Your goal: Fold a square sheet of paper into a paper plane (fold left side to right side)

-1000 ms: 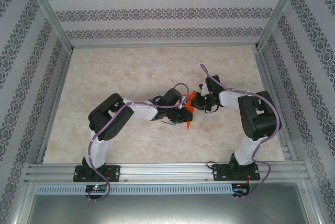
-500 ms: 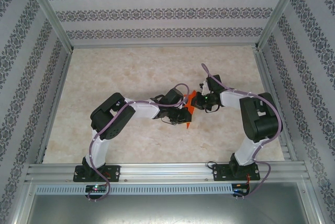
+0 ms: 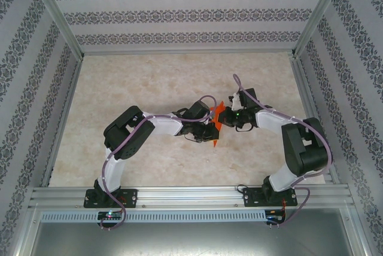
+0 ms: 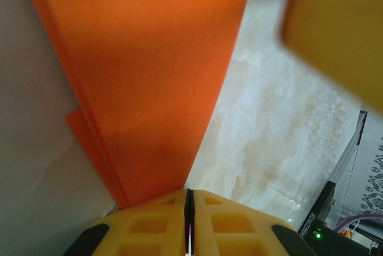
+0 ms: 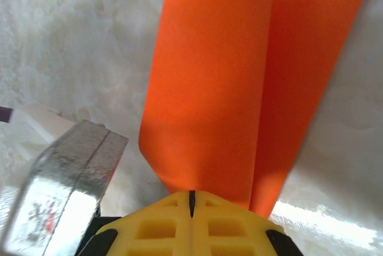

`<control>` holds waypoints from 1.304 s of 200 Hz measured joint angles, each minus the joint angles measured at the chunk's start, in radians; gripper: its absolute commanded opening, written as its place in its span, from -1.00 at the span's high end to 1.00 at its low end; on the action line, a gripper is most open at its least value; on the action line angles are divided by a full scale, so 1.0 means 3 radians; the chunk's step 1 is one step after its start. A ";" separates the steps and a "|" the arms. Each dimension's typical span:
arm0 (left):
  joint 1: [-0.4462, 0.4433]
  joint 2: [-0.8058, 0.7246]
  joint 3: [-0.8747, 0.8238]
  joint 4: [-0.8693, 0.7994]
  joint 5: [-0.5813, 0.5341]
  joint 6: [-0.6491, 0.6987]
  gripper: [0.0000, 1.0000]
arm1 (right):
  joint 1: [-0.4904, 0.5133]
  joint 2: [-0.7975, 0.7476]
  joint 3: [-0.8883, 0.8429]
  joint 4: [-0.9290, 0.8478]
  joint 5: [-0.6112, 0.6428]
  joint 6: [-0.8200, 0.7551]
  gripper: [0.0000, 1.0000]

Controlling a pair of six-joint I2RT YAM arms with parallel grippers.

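Paper sheet (image 3: 218, 112), bright orange-red and folded into a narrow layered strip, lies on the marble-patterned tabletop (image 3: 149, 82), just to the 3 o'clock side of the table's centre, and only the left arm is on it.

Left gripper (image 3: 213, 132) reaches in from 8 o'clock. On its wrist camera the yellow fingers (image 4: 149, 226) are pressed together to a thin dark seam, and the paper's lower point runs straight down into that seam, so it is clamped on the sheet. The strip fans away toward 12 o'clock with a second layer peeking out at 9 o'clock. A blurred yellow finger (image 4: 341, 29) of the other arm looms at 2 o'clock.

Right gripper (image 3: 227, 115) comes in from 3 o'clock. Its yellow fingers (image 5: 233, 226) are likewise squeezed together, but above the paper and not holding it, two orange layers showing beyond them side by side.

Any writing? A black part (image 4: 311, 223) at 5 o'clock in the left wrist view carries white print and a green light, too small to read. A shiny silver block (image 5: 66, 178) at 8 o'clock in the right wrist view shows a blurred mark with red, unreadable.
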 measured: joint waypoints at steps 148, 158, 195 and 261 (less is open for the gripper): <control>0.0000 0.0001 0.0001 0.0000 -0.0011 -0.0008 0.77 | -0.0104 0.0533 0.0254 -0.0102 0.0043 -0.0239 1.00; 0.0000 0.0003 0.0006 0.0000 -0.0013 -0.0009 0.77 | -0.0120 0.0544 0.0272 -0.0118 0.0036 -0.0256 1.00; 0.0001 0.0005 0.0009 0.0001 -0.0013 -0.0009 0.78 | -0.0216 0.0636 0.0403 -0.0148 0.0058 -0.0290 1.00; 0.0001 0.0024 0.0028 0.0020 -0.0037 -0.0010 0.79 | -0.0303 0.0824 0.0670 -0.0328 0.0019 -0.0314 1.00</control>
